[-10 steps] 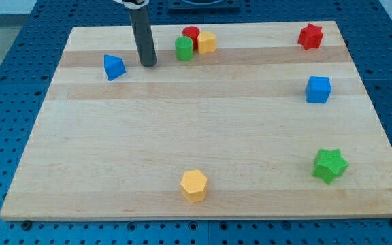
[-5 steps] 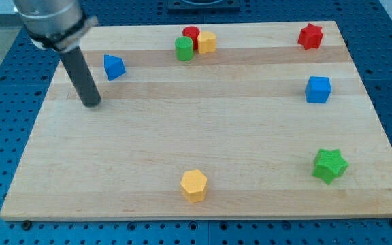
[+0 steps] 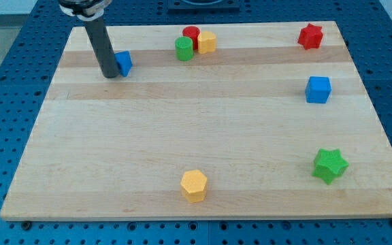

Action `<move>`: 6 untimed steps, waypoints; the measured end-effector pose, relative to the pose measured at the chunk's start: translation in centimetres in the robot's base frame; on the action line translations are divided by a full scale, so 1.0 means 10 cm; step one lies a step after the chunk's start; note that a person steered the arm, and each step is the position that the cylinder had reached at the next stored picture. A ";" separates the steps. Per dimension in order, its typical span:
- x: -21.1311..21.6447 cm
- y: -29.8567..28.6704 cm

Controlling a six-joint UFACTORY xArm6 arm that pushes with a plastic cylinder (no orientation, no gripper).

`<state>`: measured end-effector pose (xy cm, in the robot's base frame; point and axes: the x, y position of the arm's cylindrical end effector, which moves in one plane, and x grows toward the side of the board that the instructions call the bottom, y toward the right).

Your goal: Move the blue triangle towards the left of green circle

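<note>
The blue triangle (image 3: 123,62) lies on the wooden board near the view's top left, partly hidden by my rod. My tip (image 3: 109,75) touches the triangle's left side. The green circle (image 3: 184,49) stands to the triangle's right, near the top edge, with a gap of bare board between them. A red circle (image 3: 191,34) and a yellow block (image 3: 207,42) crowd against the green circle's upper right.
A red star (image 3: 310,36) sits at the top right. A blue cube (image 3: 318,89) lies at the right. A green star (image 3: 330,165) is at the lower right. A yellow hexagon (image 3: 194,186) sits near the bottom edge.
My tip swung from right of the triangle down to its lower left, then up against its left side. The triangle has shifted slightly to the right.
</note>
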<state>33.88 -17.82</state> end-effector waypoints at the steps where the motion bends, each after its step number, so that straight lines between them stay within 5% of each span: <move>1: -0.13 0.21; 6: -0.48 -0.08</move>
